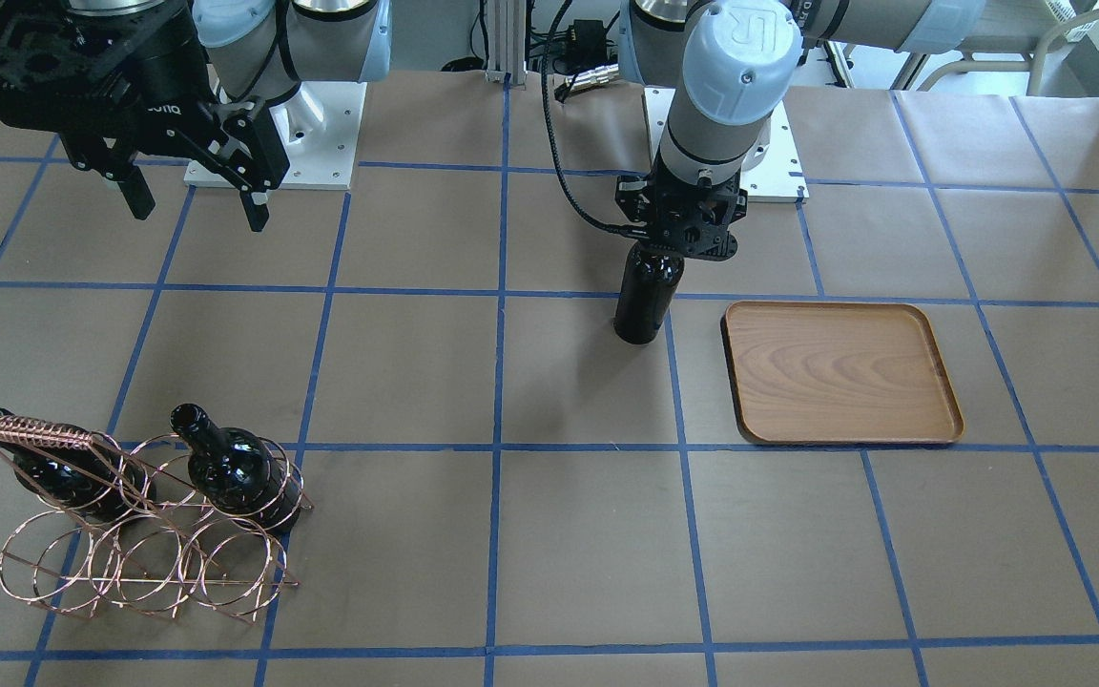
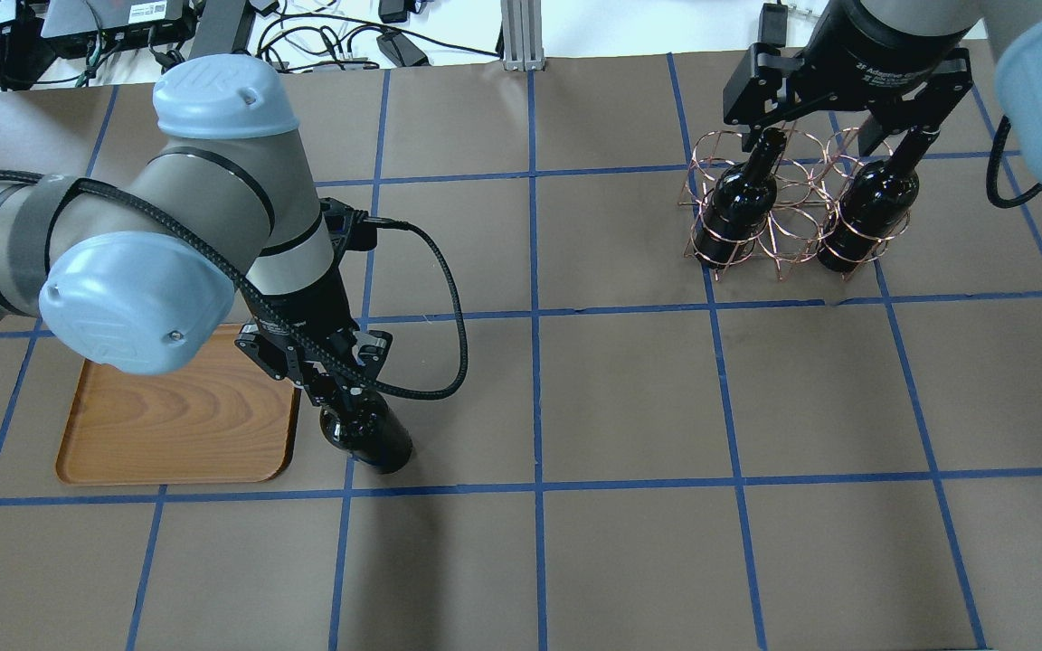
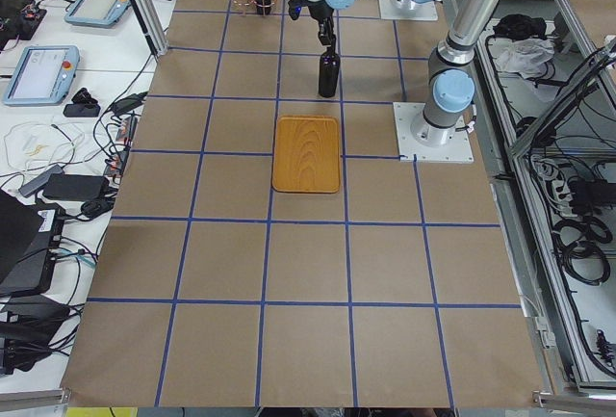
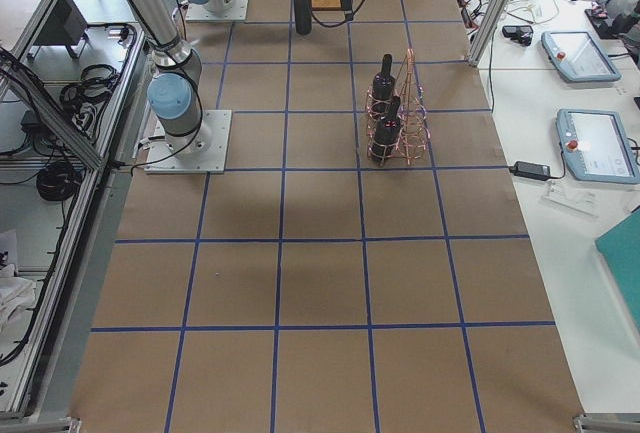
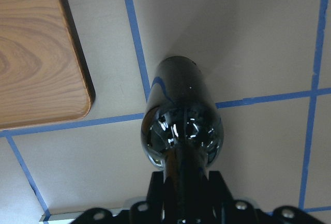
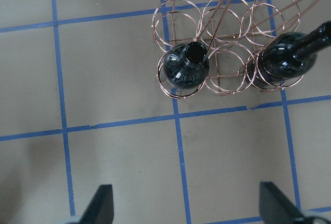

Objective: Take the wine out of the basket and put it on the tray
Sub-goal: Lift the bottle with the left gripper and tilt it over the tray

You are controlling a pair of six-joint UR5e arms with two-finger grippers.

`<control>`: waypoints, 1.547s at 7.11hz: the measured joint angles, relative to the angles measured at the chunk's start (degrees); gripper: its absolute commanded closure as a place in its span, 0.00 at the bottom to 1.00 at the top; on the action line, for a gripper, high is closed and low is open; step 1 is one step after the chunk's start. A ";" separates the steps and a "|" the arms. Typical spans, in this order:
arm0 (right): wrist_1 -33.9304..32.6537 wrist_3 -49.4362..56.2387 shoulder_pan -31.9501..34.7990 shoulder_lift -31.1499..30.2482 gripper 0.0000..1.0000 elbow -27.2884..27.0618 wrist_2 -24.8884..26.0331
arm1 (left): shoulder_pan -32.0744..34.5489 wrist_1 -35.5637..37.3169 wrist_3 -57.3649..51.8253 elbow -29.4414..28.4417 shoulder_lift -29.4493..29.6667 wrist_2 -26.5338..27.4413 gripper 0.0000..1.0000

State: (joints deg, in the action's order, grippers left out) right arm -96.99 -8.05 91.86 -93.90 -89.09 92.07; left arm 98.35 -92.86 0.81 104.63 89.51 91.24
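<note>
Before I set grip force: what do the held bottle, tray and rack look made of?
Held bottle: probably glass, glossy near-black, with sharp reflections. Tray: wood, visible grain, satin finish. Rack: thin metal wire, shiny copper-toned.

Bright, even light is coming from overhead in every view. A soft shadow is lying on the surface beside the wine, whose glossy shoulder is throwing back small white glare spots. The right jaws are showing out of focus at the wrist view's bottom edge.

Papered table: tray, basket
</note>
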 measured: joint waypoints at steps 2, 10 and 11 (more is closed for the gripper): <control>0.23 0.14 -0.24 -0.25 0.00 0.04 1.08 | -0.17 -0.53 0.02 -1.39 0.31 0.36 1.00; 6.94 0.11 -0.02 -0.37 0.00 -0.03 0.51 | -30.44 -3.39 -31.62 -13.01 1.42 4.19 1.00; 6.87 0.02 -0.02 -0.28 0.00 -0.03 -0.53 | -32.76 -1.70 -34.16 -11.53 1.94 4.23 1.00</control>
State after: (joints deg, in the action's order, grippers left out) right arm -90.12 -8.02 91.84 -94.19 -89.12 91.53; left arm 65.59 -94.57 -33.35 93.09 91.45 95.47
